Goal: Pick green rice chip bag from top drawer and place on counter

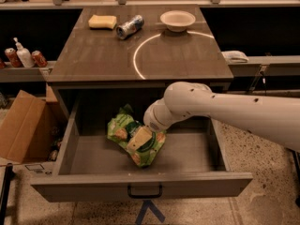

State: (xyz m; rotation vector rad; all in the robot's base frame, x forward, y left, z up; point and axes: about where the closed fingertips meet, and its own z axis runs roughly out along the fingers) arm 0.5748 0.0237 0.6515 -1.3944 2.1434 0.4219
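Camera view: jaws, grip unclear, over green rice chip bag (118, 128) in top drawer (93, 185).

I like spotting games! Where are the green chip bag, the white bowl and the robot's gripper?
green rice chip bag (119, 128), camera view, its crinkled left side.
white bowl (177, 19), camera view, its inside.
gripper (140, 139), camera view, its tan tip, down on the bag.

Speckled pale floor (243, 139) spreads on my right. At the left a cardboard box (21, 125) sits below a side shelf (28, 72) carrying red cans (38, 58) and a pump bottle (22, 55). My tool (140, 138) sits low inside the top drawer (93, 185).
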